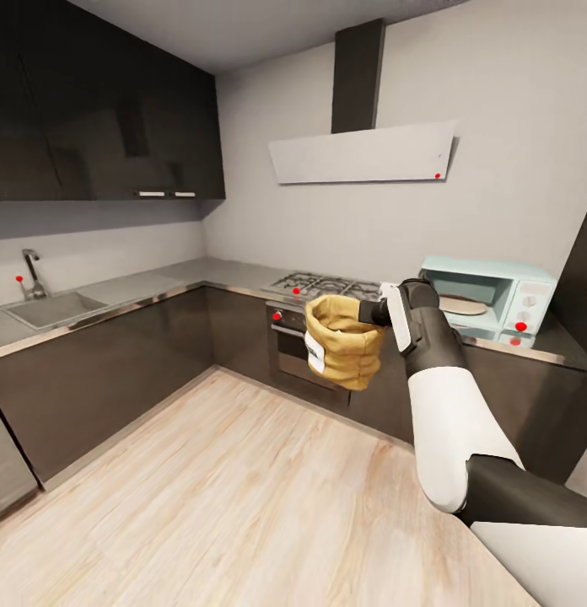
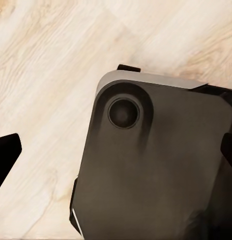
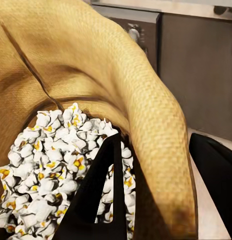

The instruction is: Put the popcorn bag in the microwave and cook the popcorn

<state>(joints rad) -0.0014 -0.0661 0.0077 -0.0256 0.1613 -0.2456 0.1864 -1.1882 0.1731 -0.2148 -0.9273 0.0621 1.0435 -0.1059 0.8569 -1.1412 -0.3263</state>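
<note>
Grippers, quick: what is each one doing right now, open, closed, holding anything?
Left gripper: open, holding nothing, pointing at the robot's dark base and the floor.
Right gripper: closed on the rim of the popcorn bag, one finger inside.

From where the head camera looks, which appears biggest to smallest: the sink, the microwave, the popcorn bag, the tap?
1. Microwave: clearly biggest.
2. Popcorn bag: held up close to the camera by the right tool, so it looks larger than it really is.
3. Sink.
4. Tap: clearly smallest.
</note>
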